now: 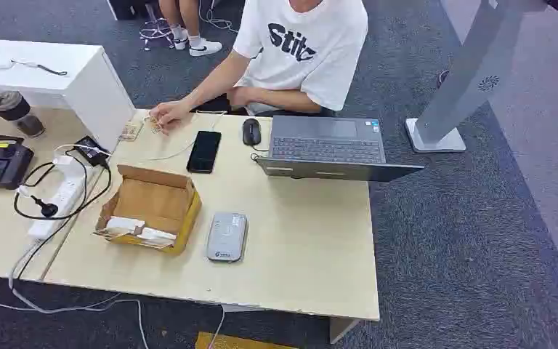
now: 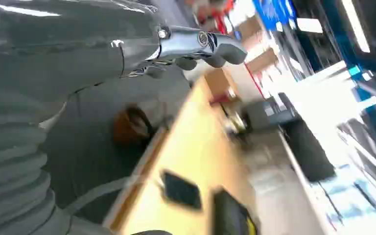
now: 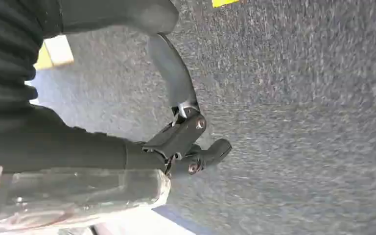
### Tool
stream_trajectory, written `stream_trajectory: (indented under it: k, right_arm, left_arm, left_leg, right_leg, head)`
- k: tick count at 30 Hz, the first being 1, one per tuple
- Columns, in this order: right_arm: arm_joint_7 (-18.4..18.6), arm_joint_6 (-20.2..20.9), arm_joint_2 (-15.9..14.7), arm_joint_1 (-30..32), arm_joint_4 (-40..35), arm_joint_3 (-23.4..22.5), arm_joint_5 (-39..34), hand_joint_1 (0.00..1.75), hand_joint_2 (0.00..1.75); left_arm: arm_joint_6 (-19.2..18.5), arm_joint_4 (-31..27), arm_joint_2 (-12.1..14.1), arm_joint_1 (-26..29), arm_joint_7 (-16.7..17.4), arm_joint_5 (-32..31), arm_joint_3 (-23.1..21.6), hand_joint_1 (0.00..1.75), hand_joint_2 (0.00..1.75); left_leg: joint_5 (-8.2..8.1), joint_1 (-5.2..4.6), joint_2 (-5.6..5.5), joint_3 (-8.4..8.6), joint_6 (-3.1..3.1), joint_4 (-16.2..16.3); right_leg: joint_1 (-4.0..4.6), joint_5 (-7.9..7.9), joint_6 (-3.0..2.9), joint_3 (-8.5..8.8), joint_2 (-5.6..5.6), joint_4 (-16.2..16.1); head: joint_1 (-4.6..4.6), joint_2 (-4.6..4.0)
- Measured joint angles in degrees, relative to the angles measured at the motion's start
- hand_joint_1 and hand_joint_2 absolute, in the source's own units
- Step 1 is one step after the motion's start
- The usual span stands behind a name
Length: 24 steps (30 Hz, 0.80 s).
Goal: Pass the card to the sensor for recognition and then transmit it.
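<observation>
Sensor [image 1: 227,236], a small grey reader, lies flat near the front of the counter [image 1: 312,269], just beside the open cardboard box [image 1: 150,207]; that spot looks chosen so a robot standing at the near edge can reach it easily. What may be the cards [image 1: 139,230] are pale flat pieces lying at the far edge of the counter, though they are too small to tell for certain. Neither arm reaches over the counter in the head view. The left robot hand [image 2: 196,49], seen from its wrist camera, holds nothing, with its fingers loosely curled and apart above a blurred edge of the neighbouring bench. The right robot hand [image 3: 186,142] hangs over the carpet [image 3: 298,98], fingers partly curled and empty, though something clear and blurred sits along the wrist cover and cannot be made out. A person [image 1: 290,51] sits at the far side with one hand resting on the counter beside a phone [image 1: 204,151], probably picking up a card to hand over. The task seems not yet begun
</observation>
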Motion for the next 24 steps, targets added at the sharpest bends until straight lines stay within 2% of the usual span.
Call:
stream_trajectory:
  k: [2, 4, 7, 10, 15, 18, 24]
  right_arm:
    - [-0.7, 0.7, 0.1, -0.2, 0.0, -0.9, 1.2, 0.0, 1.75]
    - [-1.7, 1.0, 0.2, -0.3, 0.0, -1.7, 2.4, 0.0, 1.75]
    - [-2.7, 1.8, 0.3, -0.6, 0.0, -2.7, 4.3, 0.0, 1.75]
    - [-3.0, 2.1, 0.3, -1.1, 0.0, -3.2, 5.4, 0.0, 1.75]
    - [-2.7, 2.8, 0.4, -1.5, 0.0, -3.6, 6.6, 0.0, 1.75]
    - [-2.4, 2.8, 0.4, -1.7, 0.0, -3.9, 6.6, 0.0, 1.75]
    - [-2.4, 2.8, 0.4, -1.9, 0.0, -4.2, 6.7, 0.0, 1.75]
  left_arm:
    - [-4.3, -3.3, -0.7, 0.9, 1.4, 0.1, -1.7, 0.0, 1.75]
    - [-4.7, -6.9, -1.3, 1.9, 3.8, -1.2, -5.1, 0.0, 1.75]
    - [-4.9, -11.5, -1.5, 1.9, 7.0, -6.8, -12.3, 0.0, 1.75]
    - [-5.8, -14.2, -1.5, 1.1, 8.6, -10.4, -17.8, 0.0, 1.75]
    - [-8.4, -16.4, -1.3, -0.1, 10.0, -16.2, -24.1, 0.0, 1.75]
    - [-8.5, -17.0, -1.1, -0.4, 10.2, -16.8, -26.4, 0.0, 1.75]
    - [-8.9, -17.6, -1.0, -0.8, 10.3, -17.4, -28.1, 0.0, 1.75]
  left_leg:
    - [0.0, 0.0, 0.01, 0.01, 0.0, 0.0]
    - [0.0, 0.0, 0.02, 0.01, 0.0, 0.0]
    - [0.02, 0.0, -0.1, -0.01, 0.0, 0.1]
    - [0.02, 0.0, -0.01, 0.02, -0.01, 0.1]
    - [0.04, 0.0, -0.01, 0.01, -0.02, 0.1]
    - [0.03, 0.0, 0.0, 0.01, -0.02, 0.1]
    - [0.03, 0.0, 0.0, 0.0, -0.02, 0.1]
  right_leg:
    - [0.0, 0.0, 0.0, -0.01, 0.01, 0.0]
    - [0.0, 0.01, 0.0, -0.05, 0.01, 0.0]
    - [0.0, 0.01, 0.0, 0.02, -0.18, 0.0]
    - [0.01, 0.07, -0.05, 0.02, -0.1, 0.0]
    - [0.01, 0.09, -0.01, 0.0, -0.1, 0.0]
    - [0.0, 0.09, -0.01, -0.01, -0.08, 0.0]
    - [0.01, 0.09, -0.01, -0.04, -0.08, 0.0]
  head:
    - [0.02, 0.0]
    - [0.0, 0.0]
    - [0.0, 0.0]
    - [-0.04, 0.0]
    - [-0.02, 0.0]
    - [-0.02, 0.0]
    - [-0.04, 0.0]
